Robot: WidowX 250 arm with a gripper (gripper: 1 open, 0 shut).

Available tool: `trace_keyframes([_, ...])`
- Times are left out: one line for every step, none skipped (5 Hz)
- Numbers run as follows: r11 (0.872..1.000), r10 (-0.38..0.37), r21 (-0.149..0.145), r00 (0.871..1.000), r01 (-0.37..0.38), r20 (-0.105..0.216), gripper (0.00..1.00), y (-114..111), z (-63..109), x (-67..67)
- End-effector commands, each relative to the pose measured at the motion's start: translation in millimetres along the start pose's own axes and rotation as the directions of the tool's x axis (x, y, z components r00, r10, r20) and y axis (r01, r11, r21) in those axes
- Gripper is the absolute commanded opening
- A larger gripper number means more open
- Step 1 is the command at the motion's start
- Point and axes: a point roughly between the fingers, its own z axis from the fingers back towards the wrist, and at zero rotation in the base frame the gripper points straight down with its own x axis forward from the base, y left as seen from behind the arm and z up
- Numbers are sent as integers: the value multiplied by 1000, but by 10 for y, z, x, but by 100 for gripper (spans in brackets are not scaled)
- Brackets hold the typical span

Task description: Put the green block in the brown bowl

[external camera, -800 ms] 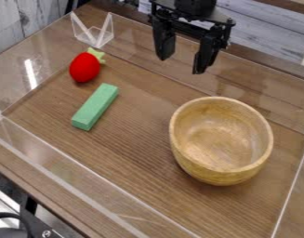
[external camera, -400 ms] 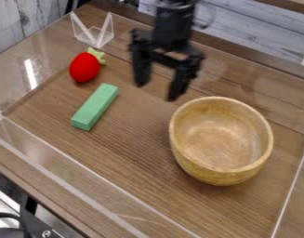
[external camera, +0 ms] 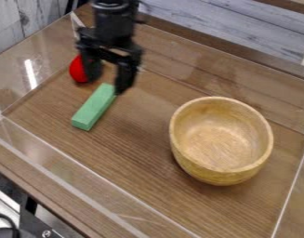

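The green block (external camera: 92, 109) lies flat on the brown wooden table (external camera: 141, 167), toward the left of the view, its length running at a slant. One end points to the lower left, and its upper end lies near my gripper (external camera: 104, 79) in the view. My fingers stand wide open, spread to either side, with nothing gripped between them. They are dark, and my arm (external camera: 117, 17) reaches down to them from the top of the view. I cannot tell exactly how high above the table I am, or whether my fingertips touch anything.

Just beyond the block's upper end I see the red strawberry-shaped toy (external camera: 78, 69), partly hidden by the dark parts of my hand. The brown bowl (external camera: 221, 139) sits on the right side of the view, well apart from both the block and me. It is round, light tan and thick-walled, its mouth facing up, and I see only bare wood inside.
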Motion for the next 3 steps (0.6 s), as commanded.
trace_keyframes([999, 32, 16, 998, -32, 57, 100, 255, 37, 17])
trace_keyframes([999, 45, 15, 998, -46, 44, 100, 290, -77, 38])
trace_keyframes([998, 63, 15, 997, -64, 37, 100, 306, -174, 80])
